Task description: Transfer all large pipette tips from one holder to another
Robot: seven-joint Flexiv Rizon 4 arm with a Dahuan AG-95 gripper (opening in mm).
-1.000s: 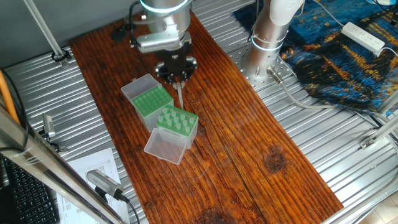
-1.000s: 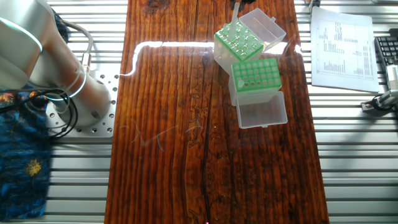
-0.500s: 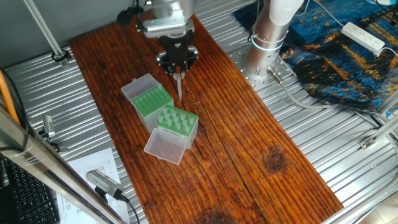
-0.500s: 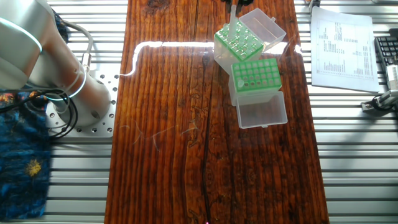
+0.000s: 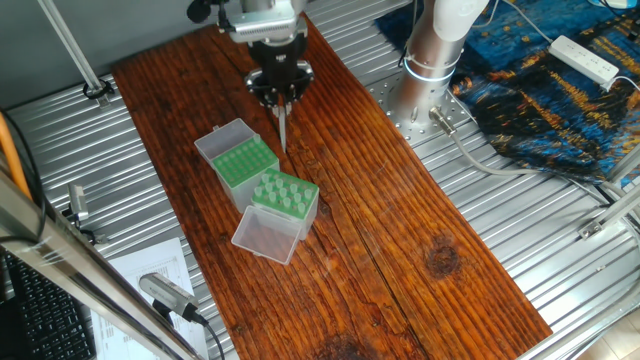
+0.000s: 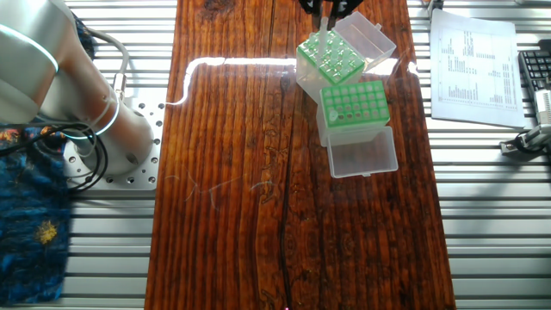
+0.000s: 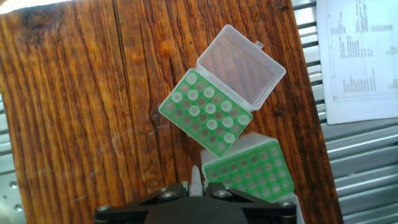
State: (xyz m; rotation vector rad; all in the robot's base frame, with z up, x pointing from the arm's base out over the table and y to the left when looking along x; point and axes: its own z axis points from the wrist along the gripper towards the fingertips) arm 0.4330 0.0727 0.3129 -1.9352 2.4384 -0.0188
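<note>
A green rack (image 7: pixel 206 112) with its clear lid (image 7: pixel 239 62) open holds several large pipette tips (image 7: pixel 212 124), wide ends up. It also shows in both fixed views (image 5: pixel 283 195) (image 6: pixel 331 58). A second green rack (image 7: pixel 249 171) (image 5: pixel 245 163) (image 6: pixel 355 103) stands against it and shows rows of round holes. My gripper (image 7: pixel 196 188) (image 5: pixel 281 98) (image 6: pixel 325 9) hangs well above the racks. It is shut on one tip (image 7: pixel 196 177) (image 5: pixel 283 130), which points straight down, clear of both racks.
The second rack's clear lid (image 5: pixel 222 140) and the first rack's lid (image 5: pixel 265 233) lie open on the wooden table (image 5: pixel 400 230). The arm's base (image 5: pixel 430 60) stands beside the table. Printed papers (image 6: pixel 473 65) lie off the table edge near the racks.
The gripper has risen with the tip in it. The tip's point was already well clear of the tip-filled rack and still is. The racks have not moved.
</note>
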